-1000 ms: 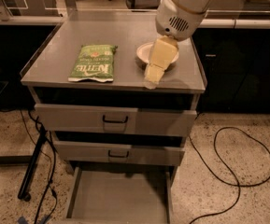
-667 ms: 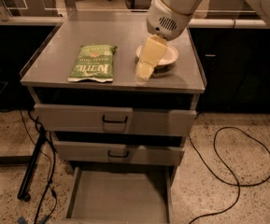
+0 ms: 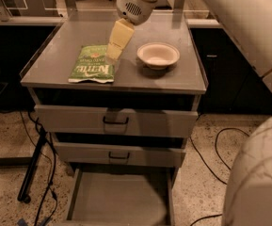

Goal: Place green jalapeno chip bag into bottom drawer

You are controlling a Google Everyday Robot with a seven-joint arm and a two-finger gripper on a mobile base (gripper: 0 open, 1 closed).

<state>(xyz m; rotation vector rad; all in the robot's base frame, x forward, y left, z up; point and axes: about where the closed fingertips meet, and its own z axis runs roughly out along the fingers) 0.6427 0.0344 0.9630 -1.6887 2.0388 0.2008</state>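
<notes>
- One white arm (image 3: 239, 18) reaches in from the upper right, wrist angled down-left over the grey cabinet top (image 3: 173, 81).
- Its gripper (image 3: 113, 54) points down at the upper right edge of the green jalapeno chip bag (image 3: 92, 66); grip state cannot be told.
- That bag lies flat, left of the cream bowl (image 3: 158, 54).
- Lowest, the bottom drawer (image 3: 119, 199) stands pulled out above a speckled floor (image 3: 206, 182).

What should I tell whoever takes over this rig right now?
Pincer: over the cabinet top, at the right edge of the green jalapeno chip bag; bag not lifted.
Bag lies flat on top, left of the cream bowl.
Bottom drawer stands open, bare floor showing.
Done: drawer open.
Left: grasp bag, lower it into the drawer.
</notes>
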